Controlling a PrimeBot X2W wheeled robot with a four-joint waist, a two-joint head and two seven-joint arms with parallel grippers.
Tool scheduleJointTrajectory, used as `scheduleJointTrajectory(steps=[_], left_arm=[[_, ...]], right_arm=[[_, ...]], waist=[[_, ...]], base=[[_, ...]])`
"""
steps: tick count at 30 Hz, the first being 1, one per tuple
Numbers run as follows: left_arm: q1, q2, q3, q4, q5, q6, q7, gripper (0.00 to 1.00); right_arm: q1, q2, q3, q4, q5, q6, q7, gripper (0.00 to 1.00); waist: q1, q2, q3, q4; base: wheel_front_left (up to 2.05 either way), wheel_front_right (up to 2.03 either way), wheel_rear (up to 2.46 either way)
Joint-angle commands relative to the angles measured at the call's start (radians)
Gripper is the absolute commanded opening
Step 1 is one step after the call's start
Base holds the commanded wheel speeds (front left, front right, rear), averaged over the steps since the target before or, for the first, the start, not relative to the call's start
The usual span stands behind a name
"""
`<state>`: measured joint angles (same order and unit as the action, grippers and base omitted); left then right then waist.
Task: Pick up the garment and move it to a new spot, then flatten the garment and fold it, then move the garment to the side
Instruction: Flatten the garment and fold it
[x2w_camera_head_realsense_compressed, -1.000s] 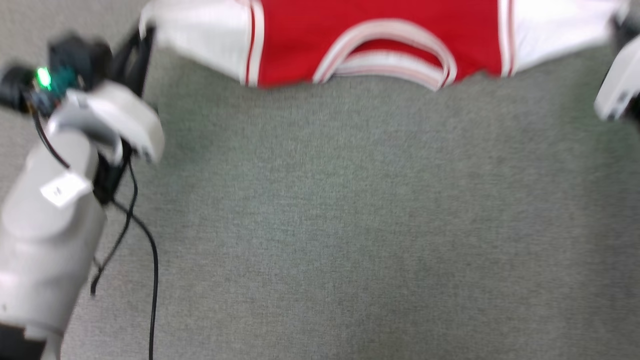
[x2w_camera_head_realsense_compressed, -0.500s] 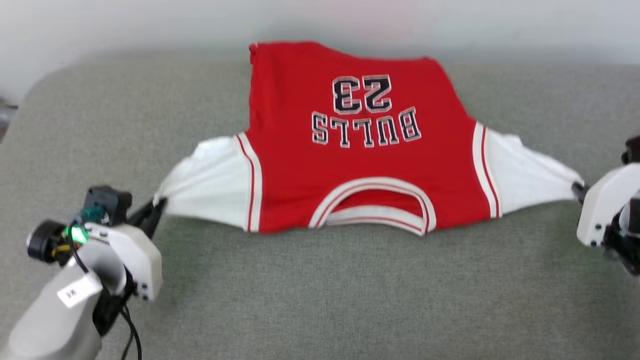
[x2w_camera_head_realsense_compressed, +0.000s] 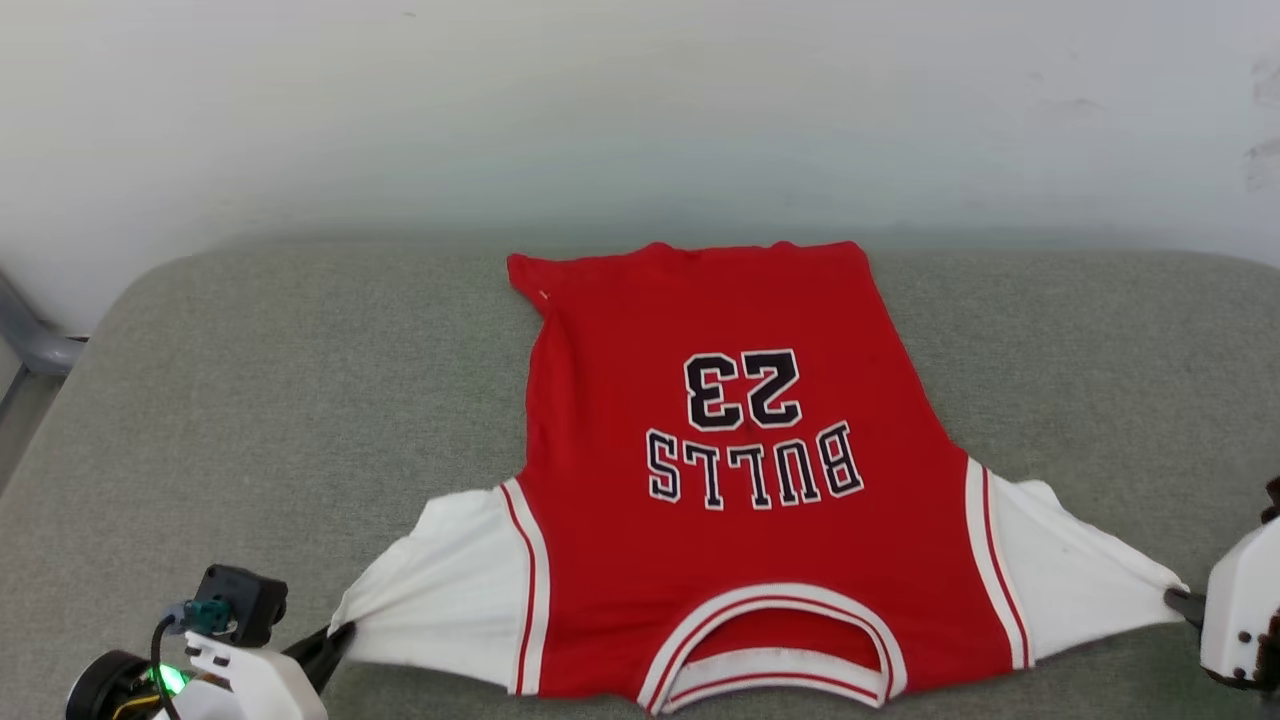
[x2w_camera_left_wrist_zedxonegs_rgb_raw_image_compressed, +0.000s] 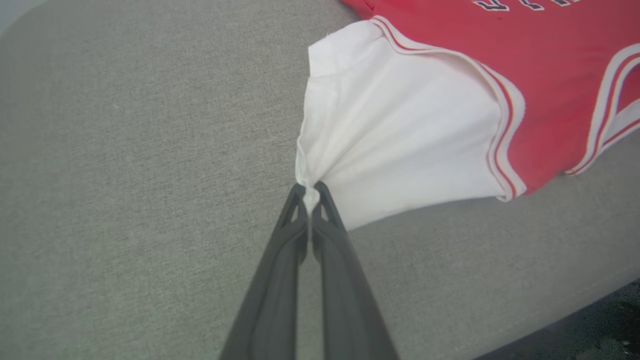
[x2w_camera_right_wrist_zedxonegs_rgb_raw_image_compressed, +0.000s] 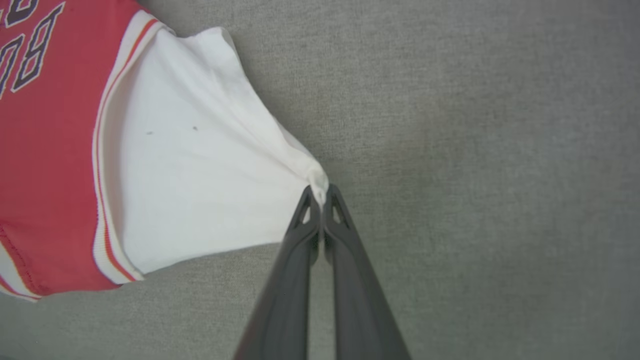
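Note:
The garment (x2w_camera_head_realsense_compressed: 730, 470), a red jersey with white sleeves and dark "BULLS 23" lettering, lies spread flat on the grey cushion, collar toward me and lettering face up. My left gripper (x2w_camera_head_realsense_compressed: 335, 640) is shut on the tip of its left white sleeve (x2w_camera_left_wrist_zedxonegs_rgb_raw_image_compressed: 390, 140), pinching a small tuft of cloth between the fingertips (x2w_camera_left_wrist_zedxonegs_rgb_raw_image_compressed: 300, 192). My right gripper (x2w_camera_head_realsense_compressed: 1180, 600) is shut on the tip of the other white sleeve (x2w_camera_right_wrist_zedxonegs_rgb_raw_image_compressed: 200, 175), and that sleeve is pulled taut to a point. Both sleeves are stretched outward.
The grey upholstered surface (x2w_camera_head_realsense_compressed: 250, 400) runs wide around the garment, with a rounded corner at the far left. A pale wall (x2w_camera_head_realsense_compressed: 640, 110) stands behind it. The cushion's near edge (x2w_camera_left_wrist_zedxonegs_rgb_raw_image_compressed: 575, 305) drops to a dark floor in the left wrist view.
The head camera has tilted up, so the whole garment and the wall come into view. Both grippers still hold the sleeve tips, and the garment lies stretched as before.

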<state>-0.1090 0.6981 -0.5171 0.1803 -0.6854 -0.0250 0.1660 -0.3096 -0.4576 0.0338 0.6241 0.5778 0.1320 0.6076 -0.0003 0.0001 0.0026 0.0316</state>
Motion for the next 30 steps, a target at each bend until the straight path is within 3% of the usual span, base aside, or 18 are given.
scheduleJointTrajectory(steps=[1,9,18,19,20,30], left_arm=[[0.042,0.024,0.01,-0.03,-0.019,0.018,0.019,0.0],[0.214,0.08,0.022,-0.214,-0.133,0.076,0.134,0.0],[0.271,0.095,0.014,-0.386,-0.176,0.11,0.187,0.0],[0.266,0.096,0.011,-0.402,-0.18,0.107,0.195,0.0],[0.261,0.098,0.01,-0.417,-0.183,0.105,0.203,0.0],[0.197,0.14,-0.007,-0.593,-0.163,0.104,0.3,0.0]], right_arm=[[0.042,-0.03,-0.019,-0.027,0.015,-0.002,0.027,0.0],[0.225,-0.058,-0.11,-0.187,0.068,-0.002,0.233,0.0],[0.326,0.004,-0.22,-0.374,0.016,-0.002,0.344,0.0],[0.321,0.01,-0.221,-0.399,0.014,-0.002,0.355,0.15],[0.313,0.014,-0.224,-0.421,0.012,-0.002,0.37,1.0],[0.099,0.026,-0.231,-0.625,0.001,-0.002,0.495,1.0]], waist=[[0.0003,-0.0001,-0.018,-0.001],[0.0003,-0.0001,-0.034,0.005],[0.0003,-0.0001,0.011,0.014],[0.0003,-0.0001,0.02,0.018],[0.0003,-0.0001,0.032,0.021],[0.0003,-0.0001,0.197,0.095]], base=[[0.0,0.0,0.0],[0.0,0.0,0.0],[0.0,0.0,0.0],[0.0,0.0,0.0],[0.0,0.0,0.0],[0.0,0.0,0.0]])
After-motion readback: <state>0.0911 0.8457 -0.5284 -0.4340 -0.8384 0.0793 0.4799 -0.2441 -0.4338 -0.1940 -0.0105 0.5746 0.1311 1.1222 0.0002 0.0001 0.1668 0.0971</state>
